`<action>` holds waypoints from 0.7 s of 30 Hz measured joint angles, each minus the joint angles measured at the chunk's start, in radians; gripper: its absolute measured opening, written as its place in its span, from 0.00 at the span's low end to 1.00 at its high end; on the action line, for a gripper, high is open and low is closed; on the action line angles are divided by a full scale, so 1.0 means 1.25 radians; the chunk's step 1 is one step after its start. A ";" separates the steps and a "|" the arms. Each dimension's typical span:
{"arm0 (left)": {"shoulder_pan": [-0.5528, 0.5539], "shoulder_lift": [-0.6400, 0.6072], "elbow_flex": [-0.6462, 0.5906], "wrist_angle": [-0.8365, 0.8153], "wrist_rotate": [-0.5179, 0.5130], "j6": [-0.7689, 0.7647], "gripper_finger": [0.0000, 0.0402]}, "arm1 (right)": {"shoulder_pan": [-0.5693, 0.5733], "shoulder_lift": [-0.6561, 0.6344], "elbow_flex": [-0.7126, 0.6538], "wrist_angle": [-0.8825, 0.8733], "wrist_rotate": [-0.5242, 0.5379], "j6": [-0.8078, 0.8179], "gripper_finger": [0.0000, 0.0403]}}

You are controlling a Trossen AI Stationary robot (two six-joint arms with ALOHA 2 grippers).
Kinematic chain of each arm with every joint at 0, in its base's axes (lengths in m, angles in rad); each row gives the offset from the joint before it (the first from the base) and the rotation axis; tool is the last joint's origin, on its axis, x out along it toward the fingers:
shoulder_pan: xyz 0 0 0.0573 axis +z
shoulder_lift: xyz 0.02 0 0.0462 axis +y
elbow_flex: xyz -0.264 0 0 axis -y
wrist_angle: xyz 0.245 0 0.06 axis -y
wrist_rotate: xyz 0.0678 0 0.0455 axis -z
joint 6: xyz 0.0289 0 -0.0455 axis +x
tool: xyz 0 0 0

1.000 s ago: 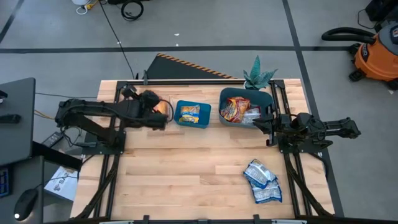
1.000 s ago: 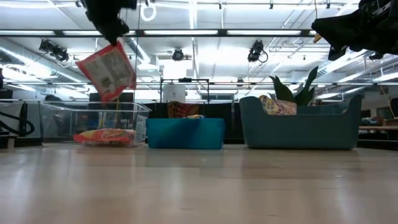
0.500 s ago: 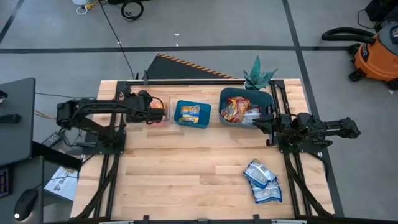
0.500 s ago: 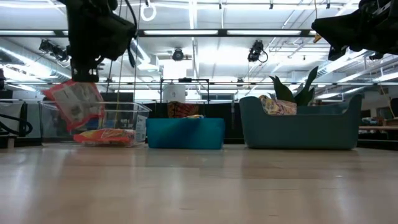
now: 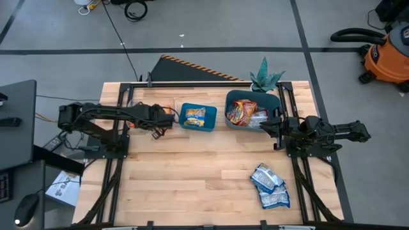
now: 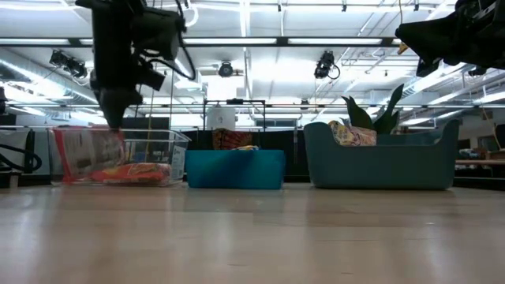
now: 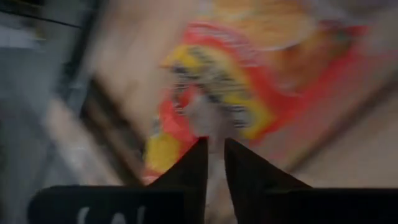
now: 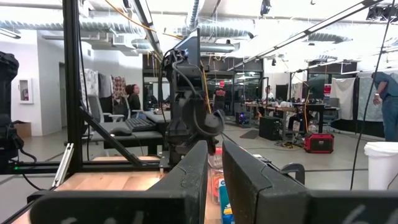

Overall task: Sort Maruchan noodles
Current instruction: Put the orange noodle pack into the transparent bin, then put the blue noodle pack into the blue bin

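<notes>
- A heap of blue-white crinkly ramen packets (image 5: 270,185) lies on the near right part of the pale wooden table (image 5: 192,179), well apart from both arms.
- The right gripper (image 5: 268,126) hangs over the table just beside the near edge of the large dark teal plastic bin (image 5: 231,99). The right wrist view shows its two dark fingers (image 8: 196,174) close together with only a narrow gap and nothing between them.
- That large teal bin holds red-silver and orange packets (image 5: 241,112) piled in a jumble. In the low view their tops show above the bin's rim (image 6: 351,132).
- A green artificial plant (image 5: 265,78) stands right behind the large bin, at the table's far edge.
- The small blue plastic bin (image 5: 185,123) sits to the left of the large one and holds orange-yellow packets (image 5: 195,116).
- The left gripper (image 5: 167,117) is low at the clear plastic bin (image 6: 162,158), which stands left of the blue bin at the far left of the table.
- Its fingers (image 7: 193,168) are opening and have just let go of a red and yellow ramen packet (image 7: 211,87).
- In the low view this packet (image 6: 85,150) stands on edge inside the clear bin, above other red and orange packets lying flat on its floor (image 6: 134,171).
</notes>
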 joint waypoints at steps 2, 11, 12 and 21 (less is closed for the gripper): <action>-0.004 0.000 0.011 0.034 0.076 0.011 0.19 | 0.000 0.000 0.000 0.000 0.000 0.000 0.14; -0.016 0.000 0.056 0.364 0.267 0.061 0.23 | 0.000 0.000 0.000 0.000 0.000 0.000 0.14; -0.023 0.000 0.057 0.414 0.271 0.082 0.23 | 0.000 0.000 0.000 0.000 0.000 0.000 0.14; -0.084 0.014 0.057 0.657 0.234 0.235 0.23 | 0.000 0.000 0.000 0.000 0.000 0.000 0.14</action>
